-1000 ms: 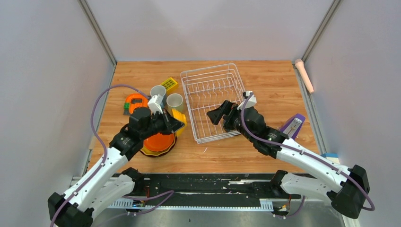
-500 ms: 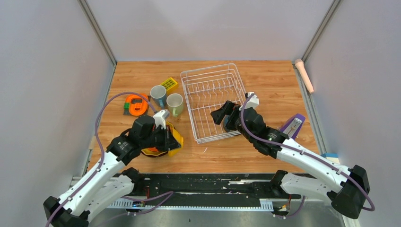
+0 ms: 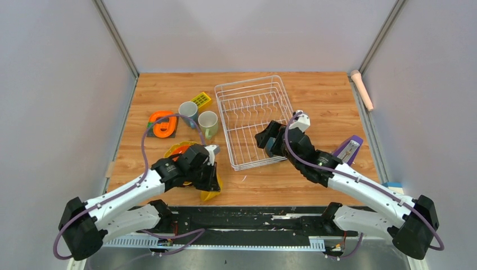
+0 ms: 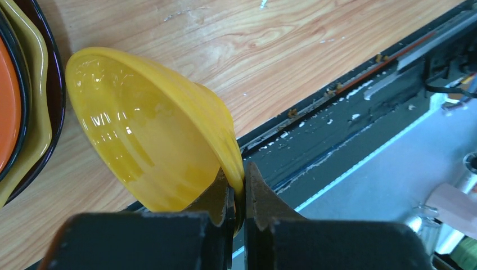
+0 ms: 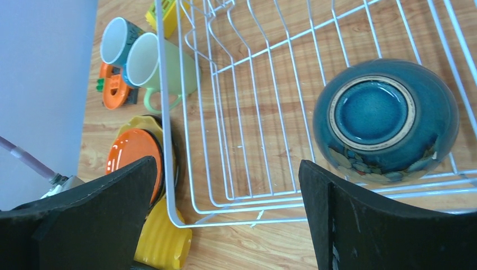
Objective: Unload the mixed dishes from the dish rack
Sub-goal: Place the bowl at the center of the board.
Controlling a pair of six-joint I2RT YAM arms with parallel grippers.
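The yellow bowl (image 4: 152,135), clamped at its rim by the left end effector (image 4: 239,185), had been swung past the plates (image 3: 179,151) toward the surface's near edge. The dark bowl (image 5: 385,121) was left in the dish rack (image 5: 162,112), under the empty right end effector (image 5: 228,169), whose fingers were spread wide.

Left wrist camera. Left gripper (image 4: 237,188): both fingers pinch the rim of the yellow bowl (image 4: 152,140), jaws almost together with only the bowl wall between them. Bowl is tipped on its side over the wooden table (image 4: 225,45). Whether its lower edge touches the wood cannot be told.

Stack of plates on the table beside the bowl, on the side away from the table's near edge:
- orange plate (image 4: 7,112) on top
- yellow plate (image 4: 36,112) under it
- dark brown plate (image 4: 56,95) at the bottom

Black rail (image 4: 360,112) runs along the near table edge, specked with pale crumbs.
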